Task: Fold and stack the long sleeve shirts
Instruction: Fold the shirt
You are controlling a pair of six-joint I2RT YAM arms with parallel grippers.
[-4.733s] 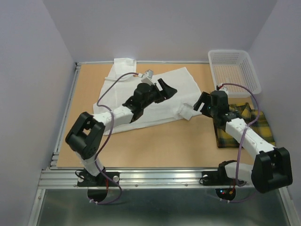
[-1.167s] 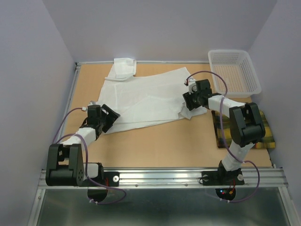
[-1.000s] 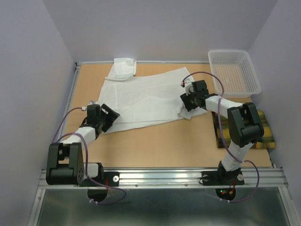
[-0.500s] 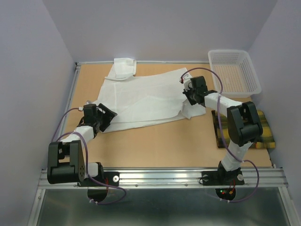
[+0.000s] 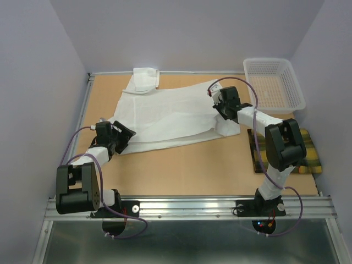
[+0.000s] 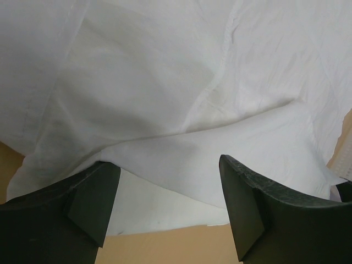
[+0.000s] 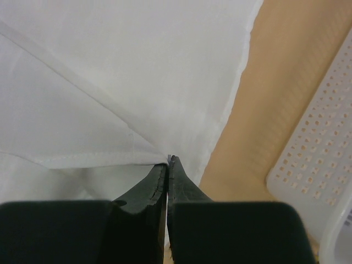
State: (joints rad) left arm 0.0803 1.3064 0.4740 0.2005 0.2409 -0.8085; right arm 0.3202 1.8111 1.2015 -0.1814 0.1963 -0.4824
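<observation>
White creased cloth: the white shirt (image 5: 176,115) lies spread on the brown table (image 5: 181,165). To its right stand a plastic mesh basket (image 5: 273,82) and the folded plaid shirt (image 5: 308,148), partly under the right arm. The right gripper (image 7: 168,159) is clamped on the white shirt's right hem. The left gripper (image 6: 168,165), jaws apart, sits at its lower-left edge.

The right arm (image 5: 283,146) hides much of the plaid shirt (image 5: 257,157); the right wrist view crops the basket (image 7: 319,159).
</observation>
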